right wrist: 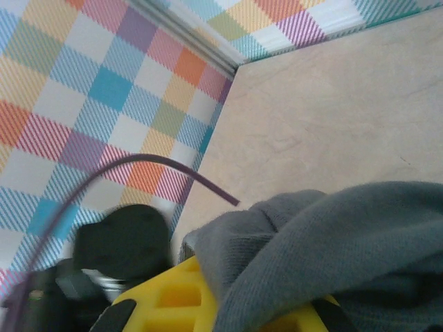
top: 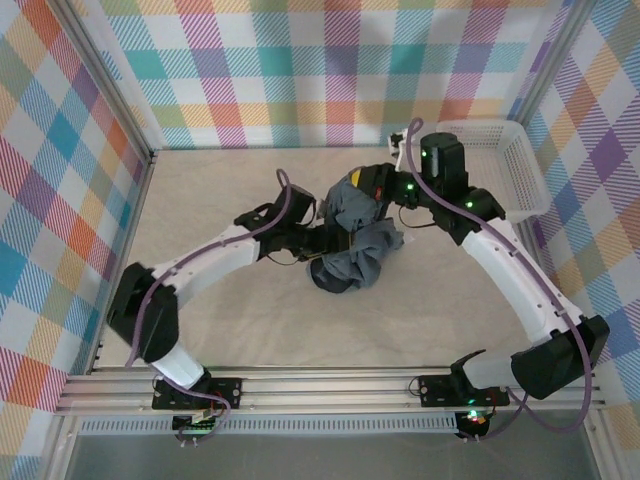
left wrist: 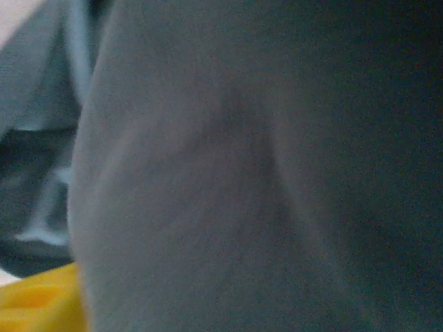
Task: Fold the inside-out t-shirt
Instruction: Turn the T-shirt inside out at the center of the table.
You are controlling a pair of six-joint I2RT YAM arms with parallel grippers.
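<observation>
No text, label, brand, number or sign can be read on any surface in the top or wrist views.

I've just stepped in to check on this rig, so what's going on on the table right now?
Both arms reach in to the middle of the table, at the inside-out t-shirt, which is a bunched heap, neither spread flat nor folded. The left gripper is at its left side and the right gripper at its far end, with cloth draped over its yellow part. The right one is clamped on the cloth; the left one is not yet. A white basket sits in the far right corner.
</observation>
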